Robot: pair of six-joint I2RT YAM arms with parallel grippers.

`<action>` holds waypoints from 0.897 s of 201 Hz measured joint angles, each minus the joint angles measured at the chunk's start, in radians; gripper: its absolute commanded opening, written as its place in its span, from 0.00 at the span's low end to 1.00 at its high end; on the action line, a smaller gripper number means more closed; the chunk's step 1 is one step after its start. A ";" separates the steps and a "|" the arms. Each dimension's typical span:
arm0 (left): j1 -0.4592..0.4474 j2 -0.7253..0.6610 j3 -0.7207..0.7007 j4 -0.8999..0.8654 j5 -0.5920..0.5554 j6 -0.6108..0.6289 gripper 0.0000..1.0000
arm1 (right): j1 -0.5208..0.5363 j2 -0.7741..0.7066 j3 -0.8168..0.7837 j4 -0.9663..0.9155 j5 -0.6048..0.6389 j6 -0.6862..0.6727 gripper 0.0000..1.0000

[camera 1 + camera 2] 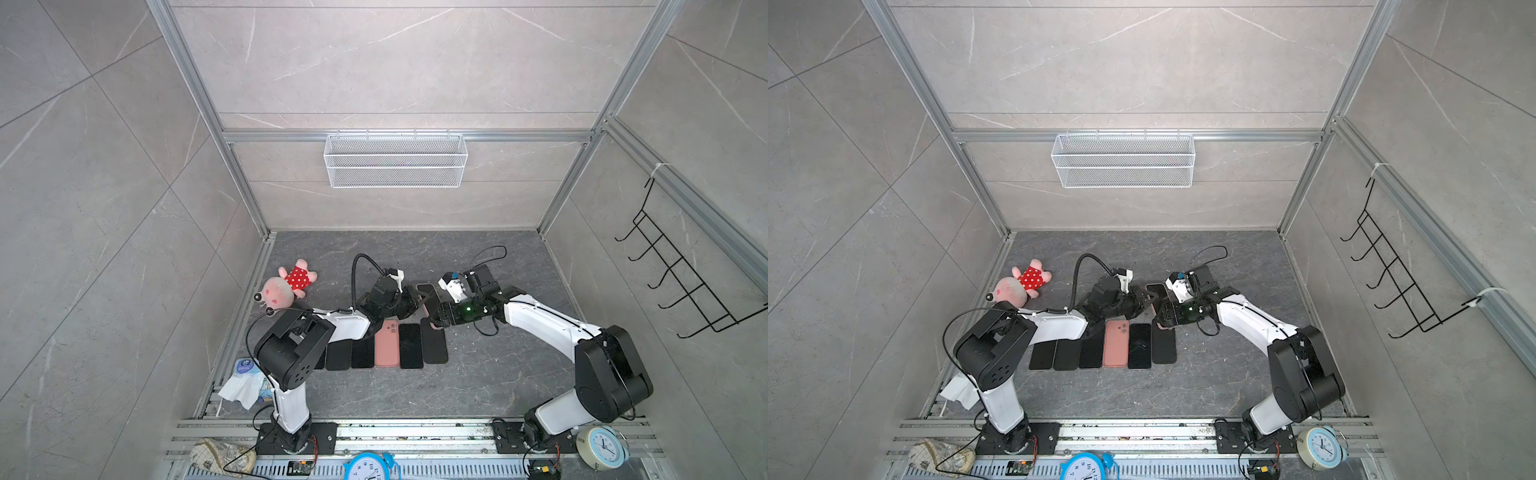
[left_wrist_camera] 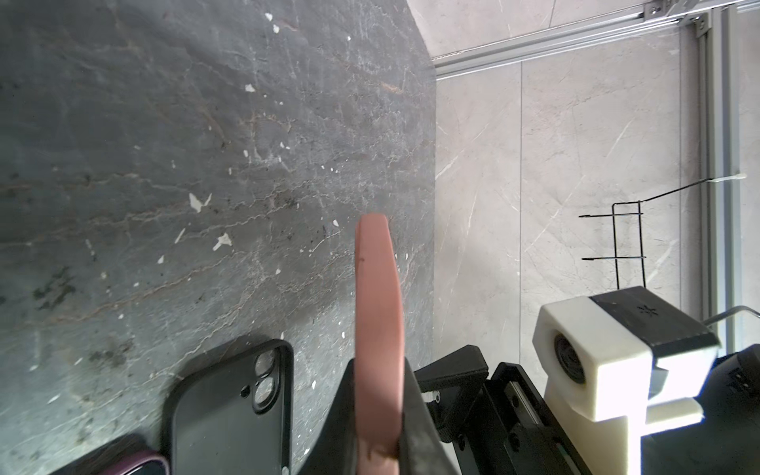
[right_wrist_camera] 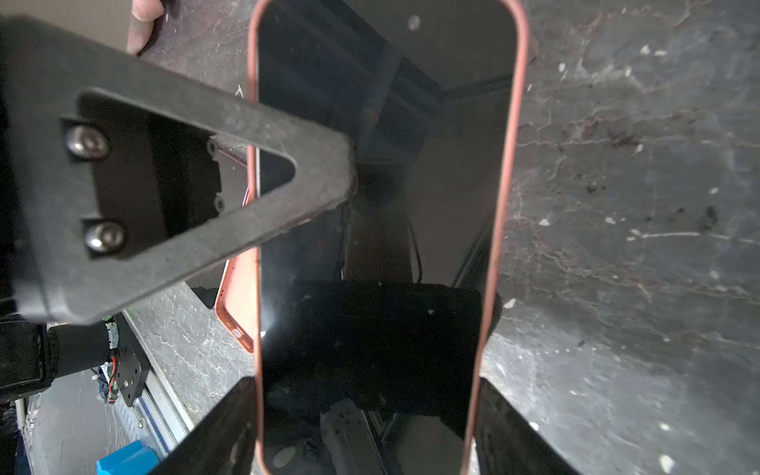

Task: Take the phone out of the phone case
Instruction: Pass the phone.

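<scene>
From the left wrist: pink case seen edge-on, pinched through its thickness by the left gripper, jaws pressed together on face and back; a black case lying flat on the table just beside. From the right wrist: phone sitting fully inside the pink rim, dark screen facing this camera, the whole clamped across its width by the right gripper, jaws wide apart yet pressed on both long edges of the case; one finger of the left gripper resting on the glass. In both top views: both claws meeting above the far middle of the table, just beyond a row of phones lying flat, the held one mostly hidden. Likely a stiff, heavy slab with slippery, fragile glass inside a soft, grippy shell. Better to hold by the rubbery long edges and to peel one corner of the rim first.
</scene>
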 measured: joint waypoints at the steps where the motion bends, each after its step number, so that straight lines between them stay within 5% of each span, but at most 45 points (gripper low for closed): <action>1: 0.000 0.000 -0.001 0.001 0.000 0.000 0.00 | 0.000 -0.001 -0.001 0.001 0.000 0.000 0.49; 16: -0.003 -0.024 -0.026 0.002 -0.010 -0.001 0.00 | 0.008 -0.030 -0.036 0.033 -0.006 0.026 0.67; 40: -0.012 -0.124 -0.095 0.009 -0.045 0.013 0.00 | 0.015 -0.171 -0.137 0.125 -0.021 0.143 0.79; 102: 0.006 -0.305 -0.263 0.277 -0.231 0.021 0.00 | 0.008 -0.567 -0.419 0.548 -0.039 0.610 0.83; 180: -0.051 -0.313 -0.263 0.615 -0.293 -0.013 0.00 | 0.118 -0.558 -0.594 1.104 -0.041 0.936 0.75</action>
